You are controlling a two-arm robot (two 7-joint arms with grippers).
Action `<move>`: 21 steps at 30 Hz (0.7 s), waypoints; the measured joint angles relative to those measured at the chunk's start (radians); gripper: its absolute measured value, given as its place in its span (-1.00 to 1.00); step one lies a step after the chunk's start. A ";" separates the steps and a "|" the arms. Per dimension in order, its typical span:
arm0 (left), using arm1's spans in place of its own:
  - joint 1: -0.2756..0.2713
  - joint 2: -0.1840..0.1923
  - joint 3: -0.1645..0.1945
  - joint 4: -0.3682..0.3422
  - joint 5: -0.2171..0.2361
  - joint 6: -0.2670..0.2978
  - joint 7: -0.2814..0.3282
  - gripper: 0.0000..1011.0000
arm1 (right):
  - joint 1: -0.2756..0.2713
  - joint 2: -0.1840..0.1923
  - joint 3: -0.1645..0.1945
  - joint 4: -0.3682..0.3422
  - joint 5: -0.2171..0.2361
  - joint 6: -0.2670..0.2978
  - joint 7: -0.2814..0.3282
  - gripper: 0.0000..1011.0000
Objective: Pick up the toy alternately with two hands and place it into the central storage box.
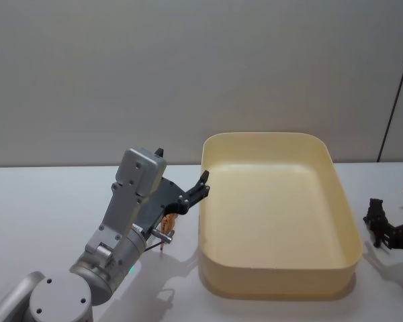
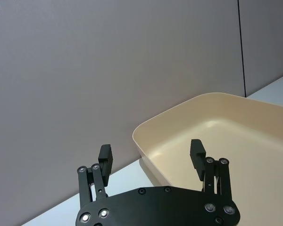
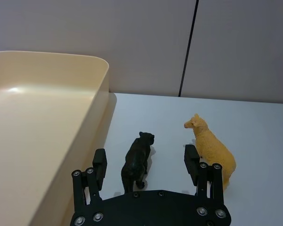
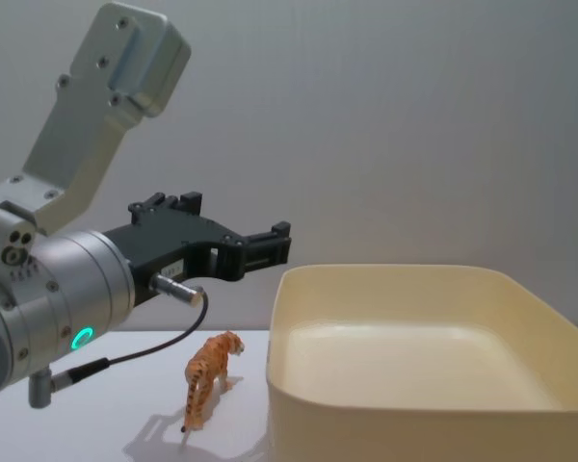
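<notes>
L gripper [image 2: 151, 157], fingers spread & empty, hangs above the tiger toy [image 4: 210, 377] standing just beside the storage box [image 4: 385, 423], so dropping could clip the rim or tip the toy; R gripper [image 3: 145, 158], also spread, straddles the black cat toy [image 3: 136, 162] w/ the tan sheep [image 3: 212, 151] crowding one finger, likely to get nudged.

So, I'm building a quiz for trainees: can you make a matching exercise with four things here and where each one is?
Things: 1 tiger toy, 2 black cat toy, 3 left gripper, 4 right gripper.
Places: A open, right of the storage box. B on table, left of box. C open, raised at box's left rim. D on table, right of box.
Pairs: 1-B, 2-D, 3-C, 4-A.
</notes>
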 joint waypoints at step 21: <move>0.000 0.000 0.000 0.000 0.000 0.000 0.000 0.98 | 0.122 -0.078 -0.040 0.180 -0.088 0.022 0.034 0.98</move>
